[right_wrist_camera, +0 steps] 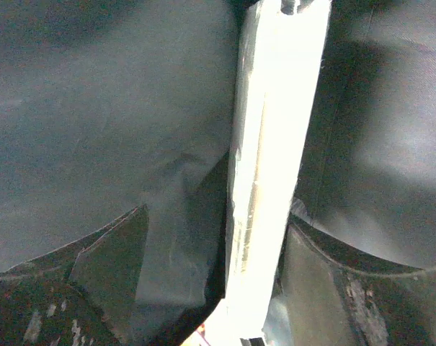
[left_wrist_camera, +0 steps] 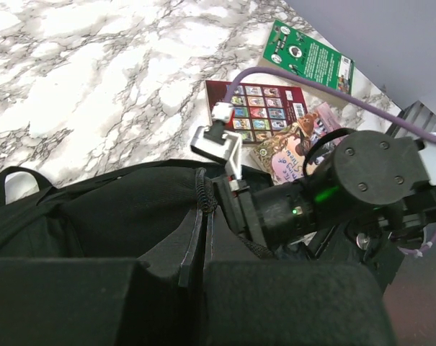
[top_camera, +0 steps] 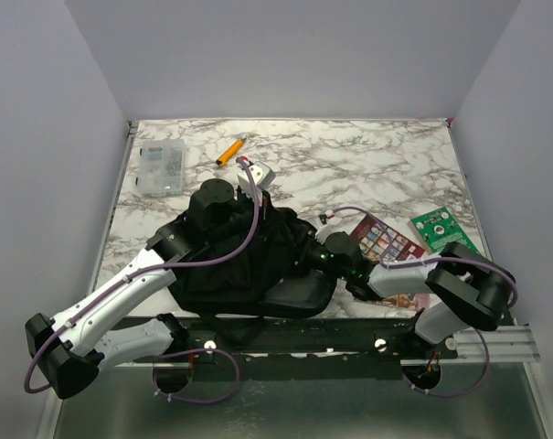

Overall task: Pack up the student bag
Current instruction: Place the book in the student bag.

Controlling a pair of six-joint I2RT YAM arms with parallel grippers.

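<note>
Progress check, Ben: where does the packing stand?

Partway at best, Ana. The student bag (top_camera: 258, 265) lies on the marble table (top_camera: 349, 165) at its near edge, just in front of the arm bases, and its mouth is unzipped. The left gripper (left_wrist_camera: 203, 288) has its fingers pressed together on the zipper edge and holds the opening up.

And the right one?

The right gripper (right_wrist_camera: 255, 288) is reached deep inside, with dark lining on every side of it. It is letting go of a flat white-edged item (right_wrist_camera: 268, 144) that stands upright between the fingers. I take that for a thin book seen edge-on, though the wrist view is too bright to be sure. It is in the bag and just being let go.

What's left outside?

Quite a lot. A clear plastic box (top_camera: 162, 168) and an orange marker (top_camera: 228, 151) sit at the far left, well apart from the bag. A book with a grid of pictures on its cover (top_camera: 384, 240) and a green book (top_camera: 438, 229) lie to the right. A pink-covered book (left_wrist_camera: 297, 144) is partly under the right arm.

Anything packed already?

I cannot tell. The inside is too dark to show other contents. My judgement is that one item is going in and five remain, with the zip to close afterwards.
</note>
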